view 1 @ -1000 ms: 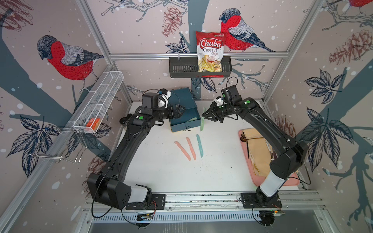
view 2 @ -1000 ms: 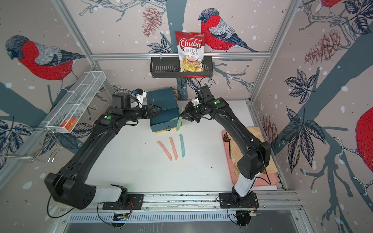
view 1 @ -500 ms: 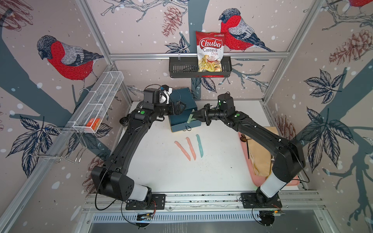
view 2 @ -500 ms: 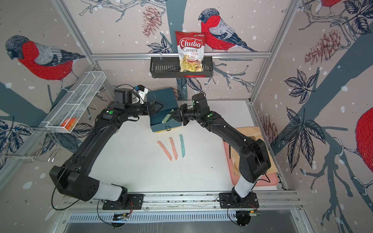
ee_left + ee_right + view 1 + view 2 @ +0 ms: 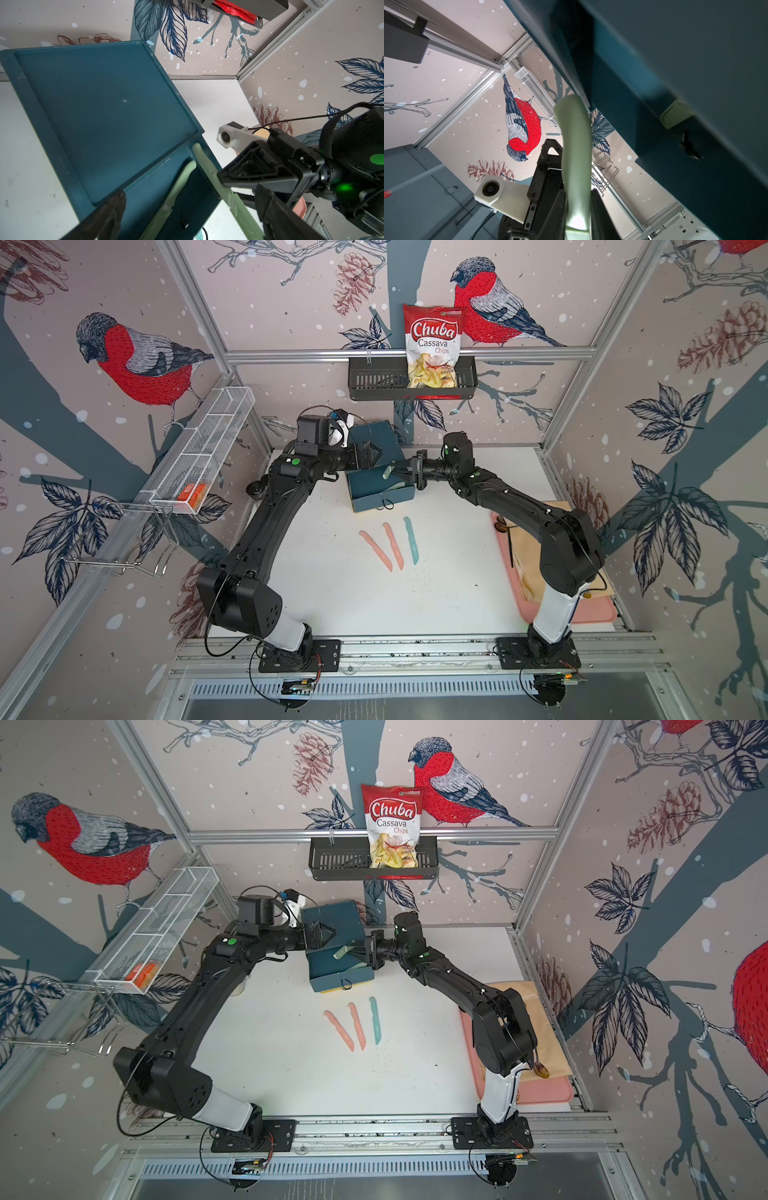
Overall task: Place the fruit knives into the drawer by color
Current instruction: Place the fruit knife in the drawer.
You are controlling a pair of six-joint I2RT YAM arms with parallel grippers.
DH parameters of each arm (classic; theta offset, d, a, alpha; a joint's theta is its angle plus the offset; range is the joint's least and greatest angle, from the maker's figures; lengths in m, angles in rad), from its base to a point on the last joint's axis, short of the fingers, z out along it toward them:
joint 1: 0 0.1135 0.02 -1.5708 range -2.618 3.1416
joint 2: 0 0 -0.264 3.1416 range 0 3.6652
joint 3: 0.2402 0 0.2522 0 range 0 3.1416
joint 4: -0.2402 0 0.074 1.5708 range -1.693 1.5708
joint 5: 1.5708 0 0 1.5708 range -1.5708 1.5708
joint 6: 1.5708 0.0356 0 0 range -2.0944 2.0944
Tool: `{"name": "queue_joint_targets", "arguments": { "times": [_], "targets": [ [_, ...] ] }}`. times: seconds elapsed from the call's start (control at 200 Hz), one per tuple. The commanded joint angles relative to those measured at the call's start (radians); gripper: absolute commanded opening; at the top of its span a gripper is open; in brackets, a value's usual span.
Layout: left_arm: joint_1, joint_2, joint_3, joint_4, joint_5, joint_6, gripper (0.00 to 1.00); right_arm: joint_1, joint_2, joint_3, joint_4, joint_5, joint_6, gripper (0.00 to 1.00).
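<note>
The light green knife in my right gripper looks like smooth, matt plastic. The drawer chest is dark teal plastic, faintly glossy and scuffed at its edges. The table is matt white and speckled. The chips bag is shiny film, and the frame rail is brushed metal.

Robot lab cell: aluminium frame, bird-print walls, 2 arms on base rail.
</note>
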Motion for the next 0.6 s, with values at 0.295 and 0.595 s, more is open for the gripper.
{"name": "queue_joint_targets", "arguments": {
  "times": [0.295,0.595],
  "targets": [
    [0.021,0.001,0.003,-0.010,0.015,0.022,0.98,-0.009,0.032,0.051,0.064,0.000,0.015,0.37],
    [0.025,0.019,0.035,-0.033,-0.024,0.021,0.98,-0.009,-0.010,0.063,0.034,-0.043,-0.137,0.33]
  ]
}}
